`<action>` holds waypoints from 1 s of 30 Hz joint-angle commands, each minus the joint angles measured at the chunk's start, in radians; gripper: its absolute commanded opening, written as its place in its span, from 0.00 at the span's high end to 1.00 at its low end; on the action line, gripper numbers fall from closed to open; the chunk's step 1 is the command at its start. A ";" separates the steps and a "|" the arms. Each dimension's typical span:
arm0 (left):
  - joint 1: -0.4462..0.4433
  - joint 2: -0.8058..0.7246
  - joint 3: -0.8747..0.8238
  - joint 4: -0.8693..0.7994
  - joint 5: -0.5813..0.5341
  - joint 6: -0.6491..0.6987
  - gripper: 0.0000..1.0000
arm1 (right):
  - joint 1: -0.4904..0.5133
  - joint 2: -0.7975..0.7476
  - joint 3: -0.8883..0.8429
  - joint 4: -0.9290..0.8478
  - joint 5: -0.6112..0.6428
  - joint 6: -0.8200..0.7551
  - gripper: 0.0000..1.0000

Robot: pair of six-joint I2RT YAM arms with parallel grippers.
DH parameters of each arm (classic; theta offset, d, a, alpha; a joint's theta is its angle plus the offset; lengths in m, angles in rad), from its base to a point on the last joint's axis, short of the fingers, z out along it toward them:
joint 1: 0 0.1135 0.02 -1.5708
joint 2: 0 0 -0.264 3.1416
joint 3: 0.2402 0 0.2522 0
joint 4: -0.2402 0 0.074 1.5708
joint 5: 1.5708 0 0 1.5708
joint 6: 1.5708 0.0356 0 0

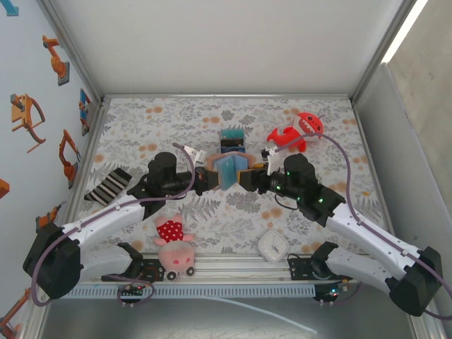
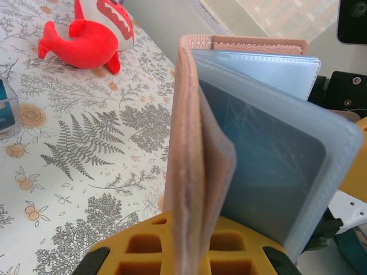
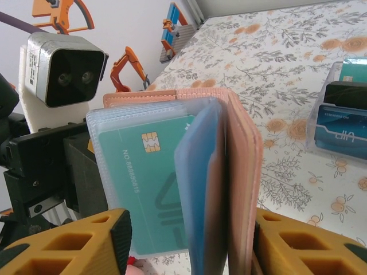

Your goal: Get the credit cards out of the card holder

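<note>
Floral cloth (image 1: 212,120) below; left claw (image 1: 210,179) clamps card holder (image 1: 229,168).

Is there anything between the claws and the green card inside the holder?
Yes. The green card lies inside a clear sleeve of the holder, and the left claw grips the holder.

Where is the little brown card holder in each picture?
Top external: the card holder stands open in the middle, just under the clear card box.
Left wrist: the card holder takes up the centre and right, tan cover edge-on; the clear card box peeks in at the left edge.
Right wrist: the card holder is in the centre, with a green card inside; the clear card box is at the right.
Shared landmark: the clear card box.
</note>
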State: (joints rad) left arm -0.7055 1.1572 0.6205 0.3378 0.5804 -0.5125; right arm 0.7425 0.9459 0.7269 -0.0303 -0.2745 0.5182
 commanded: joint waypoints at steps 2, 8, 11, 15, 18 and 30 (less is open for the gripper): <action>0.000 -0.005 0.025 0.058 0.043 -0.016 1.00 | 0.006 0.000 0.028 0.008 0.024 -0.016 0.47; 0.001 -0.002 0.025 0.081 0.079 -0.020 1.00 | 0.006 0.015 0.021 0.015 0.028 -0.021 0.52; 0.001 0.000 0.027 0.082 0.091 -0.018 1.00 | 0.006 0.019 0.019 0.020 0.031 -0.022 0.66; 0.004 -0.002 0.027 0.054 0.081 -0.012 1.00 | 0.006 0.013 0.018 0.023 0.027 -0.020 0.97; 0.013 -0.012 0.023 0.021 0.049 -0.011 0.84 | 0.006 -0.001 0.017 0.010 0.036 -0.016 1.00; 0.032 -0.058 -0.012 0.055 0.038 -0.039 0.23 | 0.006 -0.046 0.008 -0.019 0.076 0.005 1.00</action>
State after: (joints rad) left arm -0.6788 1.1271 0.6186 0.3500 0.6094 -0.5446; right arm 0.7425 0.9211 0.7269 -0.0662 -0.2222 0.5064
